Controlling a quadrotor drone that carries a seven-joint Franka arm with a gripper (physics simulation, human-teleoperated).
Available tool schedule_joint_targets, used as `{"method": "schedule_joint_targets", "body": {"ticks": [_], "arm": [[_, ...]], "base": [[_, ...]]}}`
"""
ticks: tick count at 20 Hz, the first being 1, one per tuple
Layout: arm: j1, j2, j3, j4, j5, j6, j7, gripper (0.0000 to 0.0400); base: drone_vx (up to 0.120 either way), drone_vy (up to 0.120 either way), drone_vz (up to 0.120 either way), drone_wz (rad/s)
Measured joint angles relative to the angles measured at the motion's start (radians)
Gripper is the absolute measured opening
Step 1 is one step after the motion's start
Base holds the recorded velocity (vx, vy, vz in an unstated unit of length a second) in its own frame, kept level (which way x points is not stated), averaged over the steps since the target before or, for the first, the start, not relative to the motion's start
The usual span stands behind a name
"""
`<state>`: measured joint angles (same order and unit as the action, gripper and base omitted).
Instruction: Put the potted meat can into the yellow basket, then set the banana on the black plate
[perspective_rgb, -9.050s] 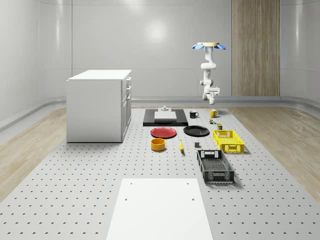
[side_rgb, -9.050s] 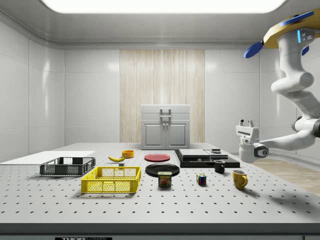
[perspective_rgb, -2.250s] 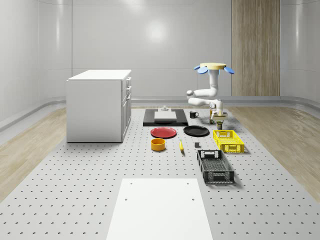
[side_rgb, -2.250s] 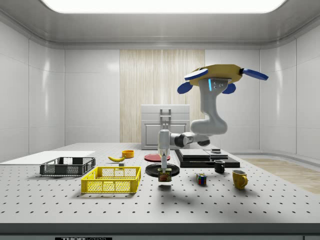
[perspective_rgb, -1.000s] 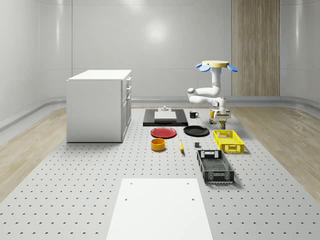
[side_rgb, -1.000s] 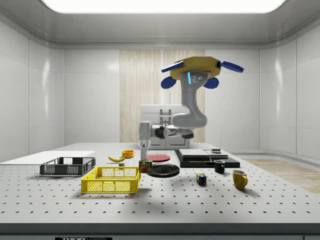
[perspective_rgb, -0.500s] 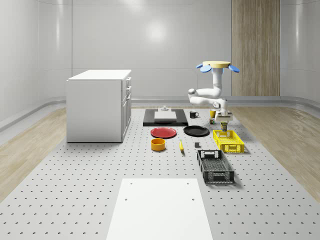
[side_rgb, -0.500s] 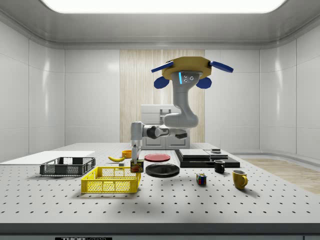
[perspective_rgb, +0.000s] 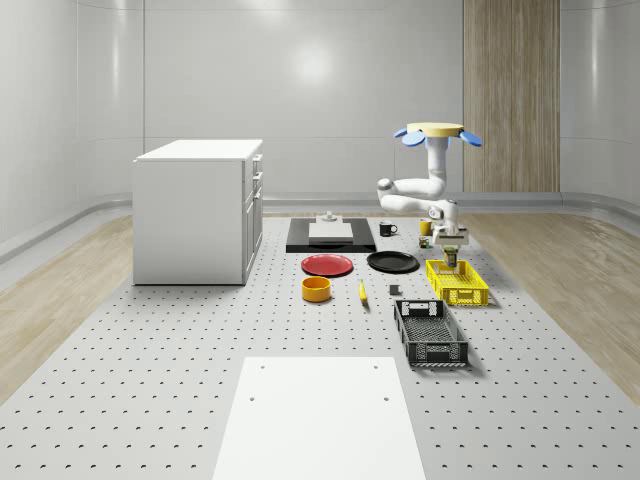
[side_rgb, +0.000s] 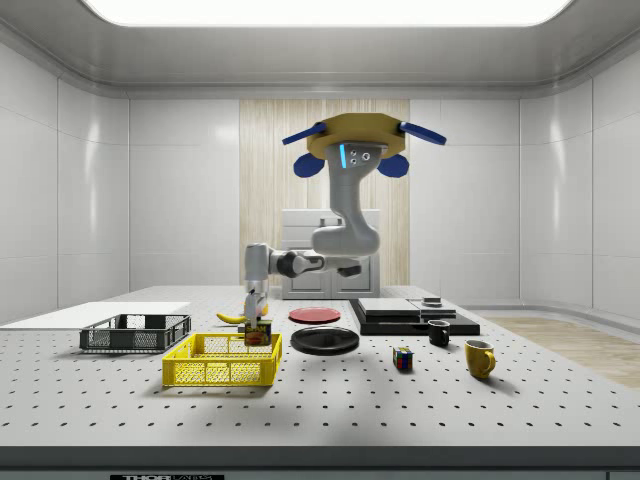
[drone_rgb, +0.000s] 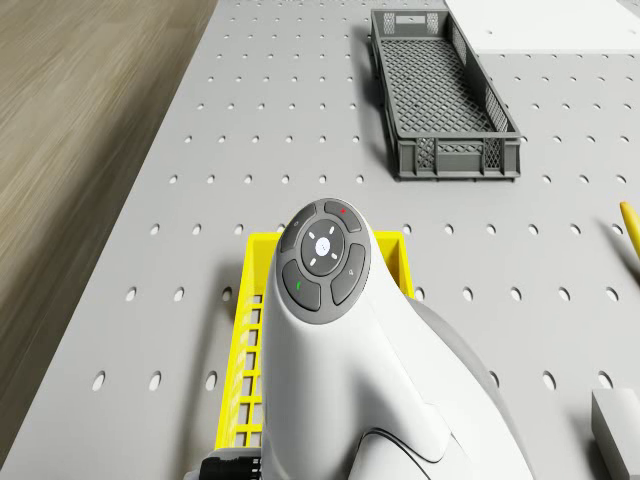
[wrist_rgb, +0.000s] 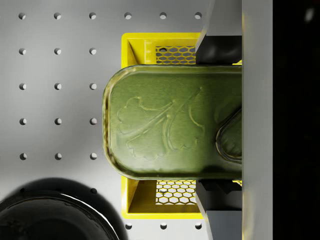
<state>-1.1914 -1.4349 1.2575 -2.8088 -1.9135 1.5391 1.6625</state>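
Note:
The drone (perspective_rgb: 435, 130) hovers above the table near the yellow basket (perspective_rgb: 458, 283). Its arm reaches down, and the gripper (side_rgb: 255, 318) is shut on the potted meat can (side_rgb: 257, 333). The can hangs just over the basket's (side_rgb: 222, 362) right end in the side view. In the wrist view the green can top (wrist_rgb: 175, 130) sits between the fingers (wrist_rgb: 215, 50), with the basket (wrist_rgb: 135, 45) below it and the black plate (wrist_rgb: 55, 215) beside it. The banana (perspective_rgb: 362, 292) lies on the table in front of the black plate (perspective_rgb: 392, 262).
A dark grey crate (perspective_rgb: 430, 333) stands in front of the basket. A red plate (perspective_rgb: 327, 265) and an orange bowl (perspective_rgb: 316, 289) lie left of the banana. Two mugs (side_rgb: 479, 357) and a colour cube (side_rgb: 402, 358) sit at the side view's right. A white cabinet (perspective_rgb: 198, 212) stands far left.
The drone came down from the table's far corner, the gripper took hold of the can, and drone and can moved towards the side view's left to above the basket's end.

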Motion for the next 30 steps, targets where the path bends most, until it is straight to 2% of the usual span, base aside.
{"method": "schedule_joint_targets", "body": {"ticks": [5, 11, 22, 26, 30], "arm": [[-0.002, -0.005, 0.001, 0.0, 0.002, 0.005, 0.0, 0.0291], [-0.004, -0.011, 0.002, 0.001, 0.005, 0.01, 0.002, 0.0291], [-0.019, -0.021, -0.095, 0.033, -0.083, 0.062, -0.001, 0.0291], [-0.023, -0.02, -0.117, 0.042, -0.1, 0.074, -0.003, 0.0356], [-0.02, -0.02, -0.106, 0.038, -0.089, 0.07, -0.003, 0.0384]], "base": [[0.12, 0.0, -0.096, 0.0], [0.12, 0.0, -0.007, 0.0], [0.004, 0.0, 0.0, 0.0], [0.0, 0.0, 0.01, 0.0], [0.0, 0.0, 0.12, 0.0]]}}
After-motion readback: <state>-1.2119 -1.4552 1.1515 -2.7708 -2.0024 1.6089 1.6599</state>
